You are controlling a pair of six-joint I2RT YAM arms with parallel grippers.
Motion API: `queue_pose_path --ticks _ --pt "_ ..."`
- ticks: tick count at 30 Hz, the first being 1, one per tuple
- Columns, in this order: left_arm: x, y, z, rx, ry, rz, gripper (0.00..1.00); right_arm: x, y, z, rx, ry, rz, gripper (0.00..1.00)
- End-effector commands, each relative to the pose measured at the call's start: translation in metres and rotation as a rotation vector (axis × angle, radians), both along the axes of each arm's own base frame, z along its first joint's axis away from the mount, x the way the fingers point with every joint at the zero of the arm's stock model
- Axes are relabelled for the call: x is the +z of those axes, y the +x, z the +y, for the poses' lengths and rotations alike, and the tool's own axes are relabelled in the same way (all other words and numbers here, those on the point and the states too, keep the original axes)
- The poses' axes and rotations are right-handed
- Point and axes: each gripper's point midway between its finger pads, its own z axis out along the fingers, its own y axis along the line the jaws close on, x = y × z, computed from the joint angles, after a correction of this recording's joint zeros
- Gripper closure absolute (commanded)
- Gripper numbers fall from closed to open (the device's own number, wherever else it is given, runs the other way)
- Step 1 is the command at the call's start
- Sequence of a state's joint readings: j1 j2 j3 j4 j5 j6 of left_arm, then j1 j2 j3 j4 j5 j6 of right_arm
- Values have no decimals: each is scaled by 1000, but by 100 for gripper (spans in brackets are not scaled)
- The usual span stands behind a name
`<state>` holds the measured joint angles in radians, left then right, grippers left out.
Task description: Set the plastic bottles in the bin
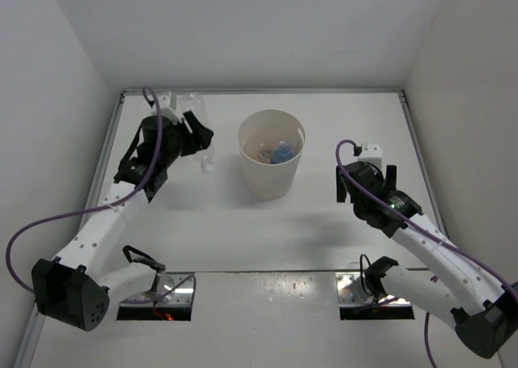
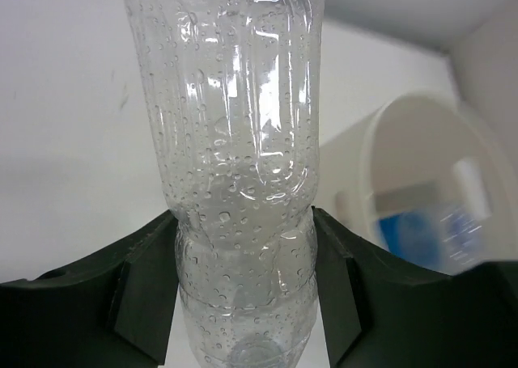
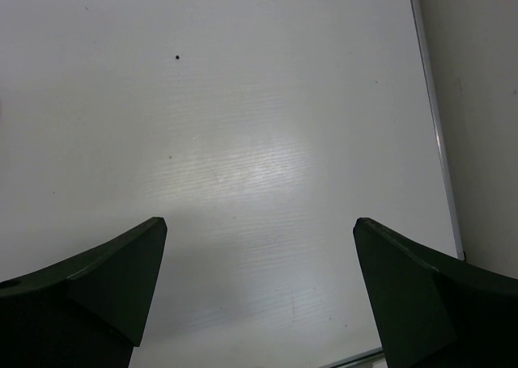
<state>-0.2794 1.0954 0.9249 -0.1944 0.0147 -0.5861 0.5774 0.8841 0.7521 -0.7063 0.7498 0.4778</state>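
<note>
A clear plastic bottle (image 2: 235, 141), beaded with droplets inside, is pinched between the two black fingers of my left gripper (image 2: 244, 255), which is shut on its body. From above, that bottle (image 1: 206, 159) shows at the back left of the table, just left of the bin, with the left gripper (image 1: 198, 137) around it. The cream-white round bin (image 1: 271, 182) stands at the table's middle; a blue bottle (image 1: 282, 151) and an orange one (image 1: 263, 150) lie inside. The bin (image 2: 380, 158) with the blue bottle (image 2: 421, 230) is blurred to the right in the left wrist view. My right gripper (image 1: 367, 182) (image 3: 259, 238) hangs open over bare table, right of the bin.
White walls close the table at the back and both sides, with a thin metal rail (image 3: 433, 125) along the right edge. Both arm bases sit at the near edge, purple cables (image 1: 48, 222) looping beside them.
</note>
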Motion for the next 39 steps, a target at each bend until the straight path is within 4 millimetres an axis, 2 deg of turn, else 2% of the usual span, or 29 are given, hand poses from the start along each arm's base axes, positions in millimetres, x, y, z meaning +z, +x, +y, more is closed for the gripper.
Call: queue_pose_path --ticks 1,2,3,4,5,7,9,10,12,13,16,17,18,19,23,24,26,27,29,32,35,36,37,39 --pt "86 11 -16 56 -139 -175 41 13 5 4 6 29 -52 0" --pt "119 11 -19 63 -161 -243 41 13 5 4 6 29 -52 0" --pt "128 12 -22 73 -155 -263 41 13 5 4 6 29 -52 0" --pt "143 10 -34 60 -156 -307 41 14 5 4 6 34 -59 0" --pt "164 11 -32 93 -155 -358 39 14 5 4 6 34 -59 0" --pt "184 9 -49 73 -157 -413 36 14 5 3 3 40 -56 0" --pt "195 16 -67 34 -106 -457 36 14 5 3 3 40 -56 0" --pt "202 14 -84 2 -102 -488 36 14 5 3 3 40 -56 0" --pt "196 19 -104 -38 -38 -512 34 14 5 3 3 40 -56 0" --pt "201 18 -117 -62 -48 -545 33 14 5 3 3 40 -56 0" --pt "181 21 -140 -83 -11 -537 33 15 5 3 3 45 -63 0" --pt "176 20 -142 -79 -10 -533 33 16 5 3 3 45 -64 0" --pt "159 23 -144 -65 17 -516 32 16 5 3 3 45 -64 0" --pt "160 22 -152 -67 3 -540 32 16 5 3 3 45 -64 0" --pt "133 30 -157 -36 80 -518 29 17 4 2 3 50 -71 0" --pt "133 32 -158 -38 96 -522 28 17 4 2 3 50 -71 0" --pt "128 35 -162 -42 137 -523 25 17 4 4 9 55 -68 0" --pt "120 37 -164 -47 152 -508 19 17 4 4 9 55 -68 0" --pt "123 37 -163 -49 164 -510 0 17 4 4 9 55 -68 0" --pt "116 35 -161 -3 196 -490 0 17 4 4 9 55 -68 0" --pt "137 26 -144 86 222 -522 0 17 4 4 9 55 -68 0" --pt "152 25 -133 133 221 -531 0 17 4 4 9 55 -68 0" --pt "158 20 -127 156 218 -520 0 17 4 4 9 55 -68 0" --pt "163 4 -100 215 192 -460 0 17 4 4 9 55 -68 0"
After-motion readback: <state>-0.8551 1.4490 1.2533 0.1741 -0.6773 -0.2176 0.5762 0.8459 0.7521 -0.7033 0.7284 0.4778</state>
